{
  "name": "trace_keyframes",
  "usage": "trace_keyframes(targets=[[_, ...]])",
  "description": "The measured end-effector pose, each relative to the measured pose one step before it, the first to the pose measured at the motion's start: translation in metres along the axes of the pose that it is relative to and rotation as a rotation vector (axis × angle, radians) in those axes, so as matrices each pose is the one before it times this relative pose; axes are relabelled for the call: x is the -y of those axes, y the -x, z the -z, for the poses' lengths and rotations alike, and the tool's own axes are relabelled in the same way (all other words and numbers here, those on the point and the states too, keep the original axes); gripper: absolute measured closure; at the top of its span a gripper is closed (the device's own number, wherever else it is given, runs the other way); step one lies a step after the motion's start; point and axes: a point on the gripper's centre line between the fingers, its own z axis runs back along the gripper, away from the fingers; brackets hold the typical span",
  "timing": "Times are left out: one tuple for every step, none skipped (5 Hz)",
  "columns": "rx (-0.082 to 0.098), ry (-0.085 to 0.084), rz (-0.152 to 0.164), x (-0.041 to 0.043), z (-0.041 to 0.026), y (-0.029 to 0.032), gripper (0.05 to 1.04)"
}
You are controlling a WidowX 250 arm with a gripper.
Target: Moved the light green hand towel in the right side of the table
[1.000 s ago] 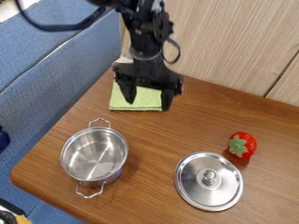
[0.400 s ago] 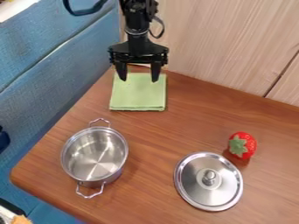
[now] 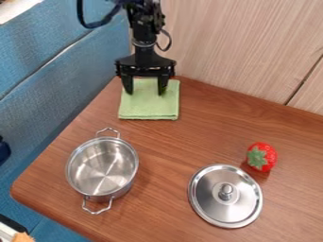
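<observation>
The black gripper [image 3: 146, 93] hangs over the back part of the folded light green towel [image 3: 148, 107], its two fingers spread apart with nothing held between them. The towel lies flat near the table's back left, against the wood-panel side. Whether the fingertips touch the cloth, I cannot tell. The gripper covers some of the towel's far end.
A steel pot [image 3: 102, 167] with two handles stands at the left front of the wooden table [image 3: 170, 151]. A steel lid [image 3: 225, 195] lies at the front right, with a red toy strawberry [image 3: 262, 157] just behind it. Wood panelling [image 3: 240, 52] rises behind the table.
From over the towel's front part, the gripper first went back and up, then came slightly lower and a little left over the towel's rear. Towel, pot, lid and strawberry stayed put.
</observation>
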Motion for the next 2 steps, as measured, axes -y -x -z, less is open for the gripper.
trace_keyframes(targets=[[-0.0071,-0.0071,0.002,-0.00076,0.00649,0.00163,0.082],[0.0082,0.0073,0.0103,0.00525,0.00142,-0.00003,0.082]])
